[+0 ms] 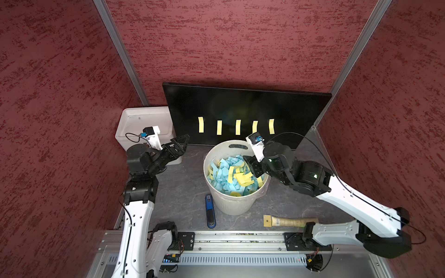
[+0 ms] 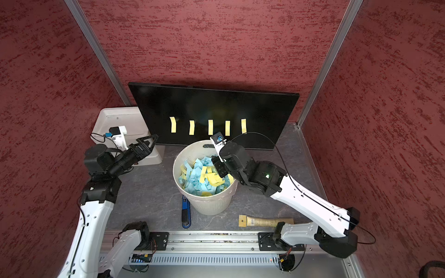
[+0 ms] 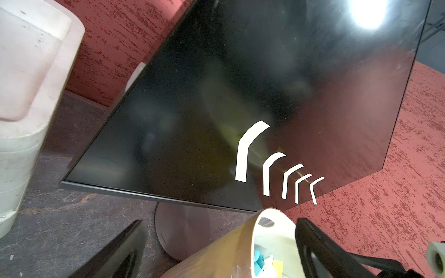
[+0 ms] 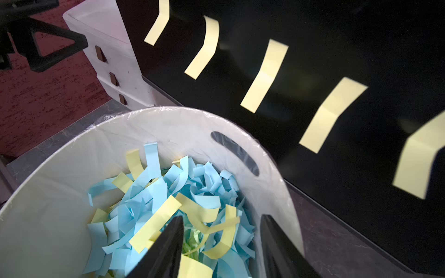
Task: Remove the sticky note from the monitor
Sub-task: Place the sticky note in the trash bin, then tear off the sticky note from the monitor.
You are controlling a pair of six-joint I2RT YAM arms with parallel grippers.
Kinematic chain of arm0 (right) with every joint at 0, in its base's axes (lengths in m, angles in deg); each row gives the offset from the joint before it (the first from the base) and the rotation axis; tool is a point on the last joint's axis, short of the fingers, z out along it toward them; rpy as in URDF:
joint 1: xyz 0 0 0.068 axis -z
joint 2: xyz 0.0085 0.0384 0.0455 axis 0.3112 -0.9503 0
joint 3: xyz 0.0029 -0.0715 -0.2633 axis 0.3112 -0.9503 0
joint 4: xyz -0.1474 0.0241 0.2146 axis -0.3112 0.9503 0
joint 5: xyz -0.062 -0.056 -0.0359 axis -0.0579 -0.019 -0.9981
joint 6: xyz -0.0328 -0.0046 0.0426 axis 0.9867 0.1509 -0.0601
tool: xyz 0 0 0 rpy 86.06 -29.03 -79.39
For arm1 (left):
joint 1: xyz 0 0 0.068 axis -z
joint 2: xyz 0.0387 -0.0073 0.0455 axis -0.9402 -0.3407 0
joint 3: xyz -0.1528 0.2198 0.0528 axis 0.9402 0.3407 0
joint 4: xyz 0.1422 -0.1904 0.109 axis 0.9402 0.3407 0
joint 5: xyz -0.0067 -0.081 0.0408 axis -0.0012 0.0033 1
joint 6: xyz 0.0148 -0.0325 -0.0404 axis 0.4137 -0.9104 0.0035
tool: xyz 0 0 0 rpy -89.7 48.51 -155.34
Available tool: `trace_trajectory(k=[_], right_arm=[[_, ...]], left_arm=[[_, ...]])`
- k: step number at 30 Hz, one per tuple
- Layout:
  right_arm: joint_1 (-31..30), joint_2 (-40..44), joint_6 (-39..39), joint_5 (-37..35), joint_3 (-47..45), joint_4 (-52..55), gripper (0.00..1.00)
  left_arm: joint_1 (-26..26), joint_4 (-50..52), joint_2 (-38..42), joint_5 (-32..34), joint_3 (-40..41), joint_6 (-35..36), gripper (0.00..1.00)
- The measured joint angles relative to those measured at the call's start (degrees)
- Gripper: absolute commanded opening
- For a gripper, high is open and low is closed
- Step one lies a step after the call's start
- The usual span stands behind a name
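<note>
My right end effector (image 4: 221, 217) hangs over the round waste bin (image 1: 231, 204), jaws spread and nothing pinched between them. A yellow strip (image 4: 155, 226) lies just beside it on the heap of blue and yellow notes (image 4: 168, 192) inside. My left end effector (image 1: 182, 142) is spread wide and empty, near the monitor (image 1: 240, 106). Five yellow sticky notes (image 1: 238, 127) sit in a row low on the screen, so I judge the job partly done, with those five left to peel.
</note>
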Motion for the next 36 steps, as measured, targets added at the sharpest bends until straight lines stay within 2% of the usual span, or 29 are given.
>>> trace_trajectory(k=[7, 11, 18, 23, 30, 36], right_arm=[[0.9, 5.0, -1.3, -2.0, -3.1, -3.8, 0.86], [3.5, 8.0, -3.0, -1.2, -5.4, -6.4, 0.98], [10.9, 11.7, -7.1, 3.2, -8.9, -11.1, 0.98], [18.4, 13.0, -12.6, 8.7, -11.5, -13.8, 0.98], [30.5, 13.9, -23.0, 19.3, -16.1, -17.6, 0.98], [38.0, 12.7, -32.2, 28.7, -19.6, -21.6, 0.98]], left_arm=[[0.0, 0.0, 0.3, 0.0, 0.0, 0.0, 1.0], [0.0, 0.0, 0.3, 0.0, 0.0, 0.0, 1.0], [0.0, 0.0, 0.3, 0.0, 0.0, 0.0, 1.0], [0.0, 0.0, 0.3, 0.0, 0.0, 0.0, 1.0], [0.0, 0.0, 0.3, 0.0, 0.0, 0.0, 1.0], [0.0, 0.0, 0.3, 0.0, 0.0, 0.0, 1.0]])
